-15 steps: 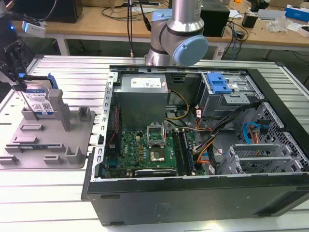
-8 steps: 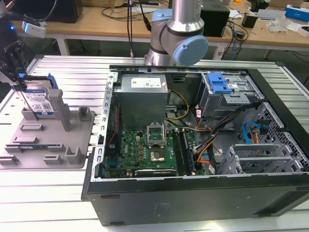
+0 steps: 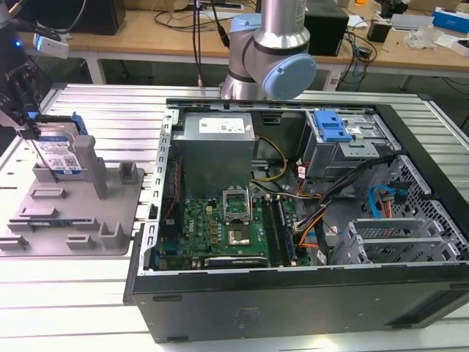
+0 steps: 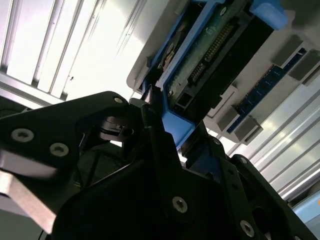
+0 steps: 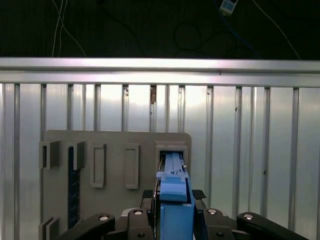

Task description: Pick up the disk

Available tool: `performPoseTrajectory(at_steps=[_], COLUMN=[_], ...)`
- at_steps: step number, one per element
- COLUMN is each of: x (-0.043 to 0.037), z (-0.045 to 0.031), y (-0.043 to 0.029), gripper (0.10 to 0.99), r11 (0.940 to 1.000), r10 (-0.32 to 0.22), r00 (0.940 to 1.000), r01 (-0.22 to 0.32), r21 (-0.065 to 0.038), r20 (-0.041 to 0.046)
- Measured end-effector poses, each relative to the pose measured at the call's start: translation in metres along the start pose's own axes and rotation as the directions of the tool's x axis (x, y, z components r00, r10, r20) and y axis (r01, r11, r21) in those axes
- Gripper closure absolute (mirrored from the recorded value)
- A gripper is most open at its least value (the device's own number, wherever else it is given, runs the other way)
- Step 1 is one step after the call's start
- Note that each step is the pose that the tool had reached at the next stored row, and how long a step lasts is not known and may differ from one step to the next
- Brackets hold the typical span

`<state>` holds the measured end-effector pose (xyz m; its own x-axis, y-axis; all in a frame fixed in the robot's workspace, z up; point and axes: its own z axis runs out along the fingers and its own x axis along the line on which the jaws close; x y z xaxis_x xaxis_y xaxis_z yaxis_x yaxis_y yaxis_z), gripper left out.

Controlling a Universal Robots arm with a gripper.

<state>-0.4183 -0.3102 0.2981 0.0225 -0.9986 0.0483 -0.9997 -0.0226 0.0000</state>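
Clamping the upright disk (image 3: 58, 156) by its blue edges, the jaws hang over the grey fixture (image 3: 80, 220).

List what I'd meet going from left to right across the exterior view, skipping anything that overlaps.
disk, standing upright → short grey post → power supply box → blue drive-bay latch → blue cable
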Motion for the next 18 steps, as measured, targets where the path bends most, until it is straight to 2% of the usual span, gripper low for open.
performPoseTrajectory(at_steps=[3,5,11,18], x=[0.0000,0.0000,0.0000,0.0015], z=[0.0001,0.0002,0.0003,0.0001], y=[0.0000,0.0000,0.0000,0.0000], gripper=[0.678,0.718,0.718,0.718], r11=[1.0000,1.0000,1.0000,1.0000], r10=[0.000,0.000,0.000,0.000], r00=[1.0000,1.0000,1.0000,0.9998], r01=[0.000,0.000,0.000,0.000], r21=[0.000,0.000,0.000,0.002], r20=[0.0001,0.0000,0.0002,0.0201])
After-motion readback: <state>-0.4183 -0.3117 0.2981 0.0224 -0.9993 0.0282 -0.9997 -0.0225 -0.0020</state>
